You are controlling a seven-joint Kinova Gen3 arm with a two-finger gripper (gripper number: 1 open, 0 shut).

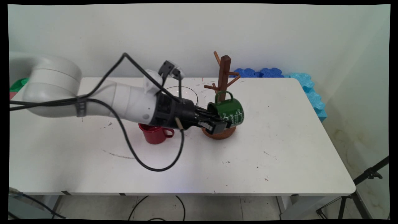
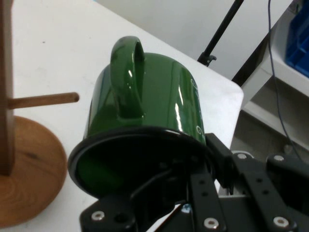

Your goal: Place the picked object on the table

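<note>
Clamped on the rim of a green mug (image 1: 229,112), the gripper (image 1: 217,123), one finger inside the mouth and one outside against the wall. Held on its side above the table (image 1: 279,149), mouth toward the hand, handle uppermost, white lettering on the wall. Directly ahead of the fingers in the hand view, filling its middle (image 2: 145,106), black rim nearest the linkage. Just in front of a wooden mug tree (image 1: 224,81), above its round base (image 1: 219,133); one bare peg (image 2: 43,100) close beside the mug's wall, apart from the handle. Under the wrist, upright on the table, a red mug (image 1: 155,133). Behind the arm, a dark-rimmed white plate (image 1: 186,93). Blue foam pieces (image 1: 298,84) along the far right edge.
</note>
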